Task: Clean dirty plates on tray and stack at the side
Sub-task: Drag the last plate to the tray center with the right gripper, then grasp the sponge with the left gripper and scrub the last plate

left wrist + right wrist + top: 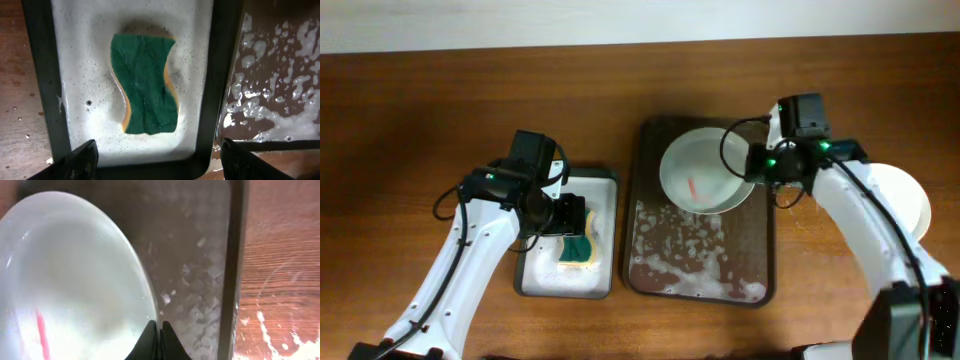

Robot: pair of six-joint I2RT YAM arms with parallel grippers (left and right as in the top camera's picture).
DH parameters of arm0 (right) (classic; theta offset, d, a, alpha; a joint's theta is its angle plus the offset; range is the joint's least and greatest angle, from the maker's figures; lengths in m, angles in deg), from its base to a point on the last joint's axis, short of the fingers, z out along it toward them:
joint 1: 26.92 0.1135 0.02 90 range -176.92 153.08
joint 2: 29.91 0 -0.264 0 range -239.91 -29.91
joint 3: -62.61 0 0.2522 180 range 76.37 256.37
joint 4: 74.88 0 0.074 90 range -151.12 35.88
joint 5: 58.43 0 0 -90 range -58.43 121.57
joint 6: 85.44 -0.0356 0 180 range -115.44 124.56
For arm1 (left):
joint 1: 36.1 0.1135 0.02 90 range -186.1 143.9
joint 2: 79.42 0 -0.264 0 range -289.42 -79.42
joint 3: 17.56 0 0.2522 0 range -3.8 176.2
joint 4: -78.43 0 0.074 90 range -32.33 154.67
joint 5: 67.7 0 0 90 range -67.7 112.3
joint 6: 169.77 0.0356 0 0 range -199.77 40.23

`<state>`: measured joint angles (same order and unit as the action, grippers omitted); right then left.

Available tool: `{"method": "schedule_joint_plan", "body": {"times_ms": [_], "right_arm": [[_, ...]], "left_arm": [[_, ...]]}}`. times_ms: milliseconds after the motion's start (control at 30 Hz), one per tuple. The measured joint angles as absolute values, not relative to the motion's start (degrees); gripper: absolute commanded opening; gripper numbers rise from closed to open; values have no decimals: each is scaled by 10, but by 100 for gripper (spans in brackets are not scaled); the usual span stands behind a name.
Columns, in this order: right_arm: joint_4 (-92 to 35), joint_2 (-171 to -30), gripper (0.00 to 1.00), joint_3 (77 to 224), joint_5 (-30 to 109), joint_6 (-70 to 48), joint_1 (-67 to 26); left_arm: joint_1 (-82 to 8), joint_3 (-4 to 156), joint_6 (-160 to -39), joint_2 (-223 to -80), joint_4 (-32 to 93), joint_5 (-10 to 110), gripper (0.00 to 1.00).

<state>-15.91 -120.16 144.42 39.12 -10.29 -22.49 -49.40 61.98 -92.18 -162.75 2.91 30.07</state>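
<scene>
Pinching was the state of the right claw (752,160): its two fingers were drawn nearly together on the right-hand rim of the white plate (700,170). In the right wrist view the dark fingertips (150,339) met at the plate's edge with only the thin rim between them. The plate sat over the far half of the brown tray (760,250), inside its rim. A short red smear (692,187) marked the plate's hollow. Whether the plate's left edge rested on the tray or hung clear of it could not be told. White foam (690,250) lay scattered over the near half of the tray's floor.

The left claw (575,225) stood wide open and held nothing. It hung above the black tray (615,230), whose pale lining was filmed with suds. In the left wrist view its two fingers (82,160) showed far apart at the lower corners. The green-and-yellow sponge (145,85) lay flat on the lining between and beyond them, untouched.

On the table (400,120), off the brown tray's right side, a white plate (910,195) lay partly hidden beneath the right arm.
</scene>
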Motion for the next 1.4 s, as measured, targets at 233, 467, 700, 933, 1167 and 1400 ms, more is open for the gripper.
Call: {"method": "schedule_joint_plan", "body": {"times_ms": [233,467,700,933,1167,1400], "right_arm": [[-149,-1195,36,1322,422,-215,-225],[-142,-1147,49,1353,465,-177,-225],[-68,-1000,49,1405,471,-79,-225],[-28,-1023,54,1402,464,-58,-225],[-58,-1138,48,1400,430,-61,-225],[-125,-1286,37,1399,423,-61,-225]], "left_arm": [[-494,620,-922,-1627,44,301,78],[-494,564,-932,-1625,120,300,63],[-494,396,-978,-1628,311,298,34],[-502,384,-993,-1683,358,312,0],[-504,500,-987,-1723,193,308,0],[-525,718,-950,-1726,113,365,0]]}}
